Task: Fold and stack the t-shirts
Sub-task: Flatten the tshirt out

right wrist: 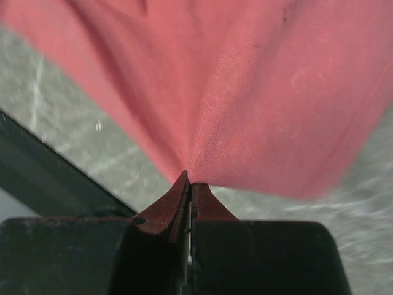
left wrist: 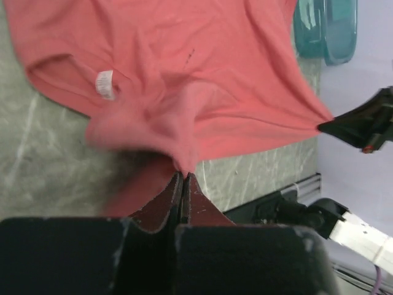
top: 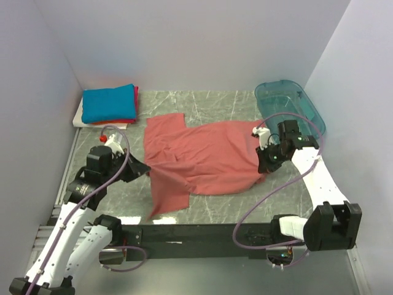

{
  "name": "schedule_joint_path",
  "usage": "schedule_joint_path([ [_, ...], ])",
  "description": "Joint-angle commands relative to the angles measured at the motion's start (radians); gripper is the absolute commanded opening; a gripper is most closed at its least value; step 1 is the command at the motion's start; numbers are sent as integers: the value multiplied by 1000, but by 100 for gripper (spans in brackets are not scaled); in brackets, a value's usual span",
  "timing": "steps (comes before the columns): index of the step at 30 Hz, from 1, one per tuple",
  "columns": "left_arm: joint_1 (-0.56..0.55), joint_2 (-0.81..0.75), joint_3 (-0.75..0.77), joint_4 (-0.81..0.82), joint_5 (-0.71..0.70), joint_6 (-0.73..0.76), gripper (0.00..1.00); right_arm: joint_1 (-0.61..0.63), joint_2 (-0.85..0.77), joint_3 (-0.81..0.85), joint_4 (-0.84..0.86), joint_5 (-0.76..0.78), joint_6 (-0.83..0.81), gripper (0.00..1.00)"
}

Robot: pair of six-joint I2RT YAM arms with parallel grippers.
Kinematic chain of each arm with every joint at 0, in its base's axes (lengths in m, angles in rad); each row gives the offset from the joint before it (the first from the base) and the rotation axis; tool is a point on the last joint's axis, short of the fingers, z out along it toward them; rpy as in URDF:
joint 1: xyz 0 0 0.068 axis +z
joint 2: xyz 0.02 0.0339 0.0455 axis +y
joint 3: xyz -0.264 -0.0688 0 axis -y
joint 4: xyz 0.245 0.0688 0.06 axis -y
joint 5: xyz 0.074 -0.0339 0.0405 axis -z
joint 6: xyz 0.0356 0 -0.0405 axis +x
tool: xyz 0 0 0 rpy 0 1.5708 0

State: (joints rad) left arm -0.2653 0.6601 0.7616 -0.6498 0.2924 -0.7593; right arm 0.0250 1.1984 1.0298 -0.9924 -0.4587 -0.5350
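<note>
A large salmon-pink t-shirt [top: 199, 157] lies spread and rumpled across the middle of the marble table. My left gripper [top: 146, 167] is shut on its left edge, the cloth bunched at the tips [left wrist: 184, 174]. My right gripper [top: 263, 166] is shut on its right edge, the fabric fanning out from the tips [right wrist: 189, 180]. The shirt [left wrist: 202, 80] shows its neck opening and a white label [left wrist: 105, 84] in the left wrist view. A folded stack of t-shirts sits at the back left: a bright blue one [top: 108, 103] on top, a red one [top: 114, 122] under it, a white one [top: 80, 116] at the bottom.
A translucent teal plastic bin [top: 288, 104] stands at the back right, just behind the right arm. White walls close in the table on three sides. A black rail [top: 196, 233] runs along the near edge between the arm bases.
</note>
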Motion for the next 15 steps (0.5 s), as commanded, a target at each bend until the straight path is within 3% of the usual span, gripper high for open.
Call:
schedule_joint_path([
  [1, 1, -41, -39, 71, 73, -69, 1, 0, -13, -2, 18, 5, -59, 0],
  [6, 0, 78, -123, 174, 61, -66, 0, 19, 274, 87, 8, -9, -39, 2],
  [7, 0, 105, -130, 199, 54, -66, 0, 18, 341, 128, 21, 5, -5, 25],
  [9, 0, 124, -146, 229, 33, -63, 0, 19, 368, 150, 61, 28, 29, 43],
  [10, 0, 133, -150, 240, 21, -61, 1, 19, 357, 157, 110, 46, 55, 57],
  [13, 0, 136, -153, 265, -24, -54, 0, 19, 302, 165, 162, 69, 82, 66],
  [15, 0, 133, -156, 272, -56, -45, 0, 10, 274, 164, 147, 78, 70, 67],
])
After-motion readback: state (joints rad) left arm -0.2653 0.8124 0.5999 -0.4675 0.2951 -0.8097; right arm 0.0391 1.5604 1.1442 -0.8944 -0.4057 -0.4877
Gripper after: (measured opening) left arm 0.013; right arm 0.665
